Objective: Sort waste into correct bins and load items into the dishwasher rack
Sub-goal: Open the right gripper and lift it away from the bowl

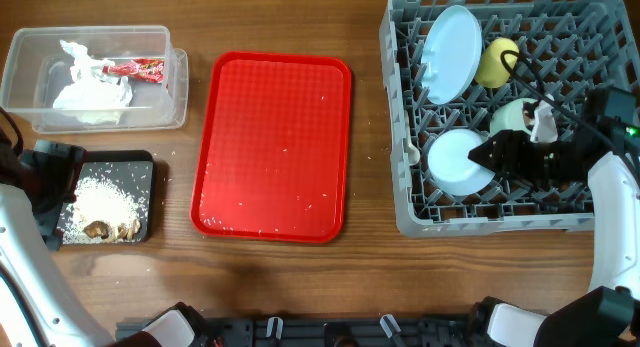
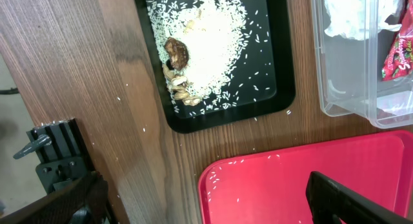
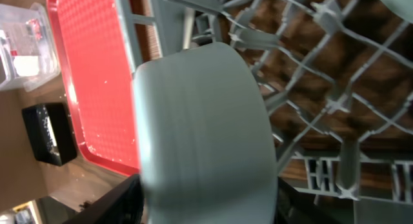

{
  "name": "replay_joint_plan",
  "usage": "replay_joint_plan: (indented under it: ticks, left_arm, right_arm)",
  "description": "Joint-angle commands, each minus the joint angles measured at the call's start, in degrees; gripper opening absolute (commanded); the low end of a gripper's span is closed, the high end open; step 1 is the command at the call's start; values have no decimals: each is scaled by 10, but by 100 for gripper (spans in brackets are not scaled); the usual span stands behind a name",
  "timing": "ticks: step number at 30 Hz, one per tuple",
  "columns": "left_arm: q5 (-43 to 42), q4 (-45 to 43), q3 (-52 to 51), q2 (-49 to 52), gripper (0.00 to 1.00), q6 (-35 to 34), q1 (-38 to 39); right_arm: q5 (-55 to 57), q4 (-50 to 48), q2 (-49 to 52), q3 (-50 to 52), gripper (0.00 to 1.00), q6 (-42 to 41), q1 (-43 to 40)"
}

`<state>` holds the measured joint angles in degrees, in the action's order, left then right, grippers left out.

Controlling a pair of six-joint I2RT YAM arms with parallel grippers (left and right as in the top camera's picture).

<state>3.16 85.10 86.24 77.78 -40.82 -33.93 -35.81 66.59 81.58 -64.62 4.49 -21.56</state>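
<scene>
1. The left end effector [image 2: 205, 185] hangs over the desk's left side, beside the black tray [image 1: 148, 159]. Its fingers are spread wide with nothing between them.
2. The waste looks sorted. The crumpled napkin [image 1: 90, 92] and red-and-white wrapper [image 1: 140, 70] lie in the clear tub [image 1: 178, 87]. The rice [image 1: 105, 192] and brown lumps [image 1: 108, 229] lie in the black tray.
3. The red tray [image 1: 270, 147] in the middle carries only a few stray grains.
4. In the dishwasher rack [image 1: 400, 217], the pale blue plate [image 1: 450, 52] leans among the pegs at the back. The yellow-green cup [image 1: 495, 62] is just beside it, and the pale green small bowl [image 1: 515, 117] sits nearer the middle.
5. The pale blue bowl [image 1: 452, 162] sits in the rack's front-left part. It lies immediately to the desk-centre side of the right end effector [image 1: 483, 153], whose fingers flank it.
   - Whether those fingers are pinching the bowl or merely bracketing it, I cannot tell.
   - The bowl is round, so it has no long axis to line up with.
6. The right arm is plainly the nearer one; the left is well apart. My judgement is that the next move depends on this closeness. The end effector must come away from the bowl, rightward and up, without catching the pegs.
</scene>
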Motion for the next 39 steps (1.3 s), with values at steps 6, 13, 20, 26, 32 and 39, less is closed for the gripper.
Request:
replay_joint_plan:
  ticks: [6, 13, 20, 26, 32, 39]
  left_arm:
    - [4, 0, 5, 0, 100, 3, -4]
    - [4, 0, 5, 0, 100, 3, -4]
    - [4, 0, 5, 0, 100, 3, -4]
    - [4, 0, 5, 0, 100, 3, -4]
    - [4, 0, 5, 0, 100, 3, -4]
    - [4, 0, 5, 0, 100, 3, -4]
  right_arm:
    - [17, 5, -4, 14, 74, -10, -2]
    - [16, 20, -39, -7, 74, -39, -2]
    - [-30, -19, -233, -26, 75, -59, 2]
    - [-28, -33, -395, -25, 88, -71, 2]
    - [-28, 35, -425, -24, 100, -243, 2]
    - [-26, 44, -425, -24, 100, -460, 2]
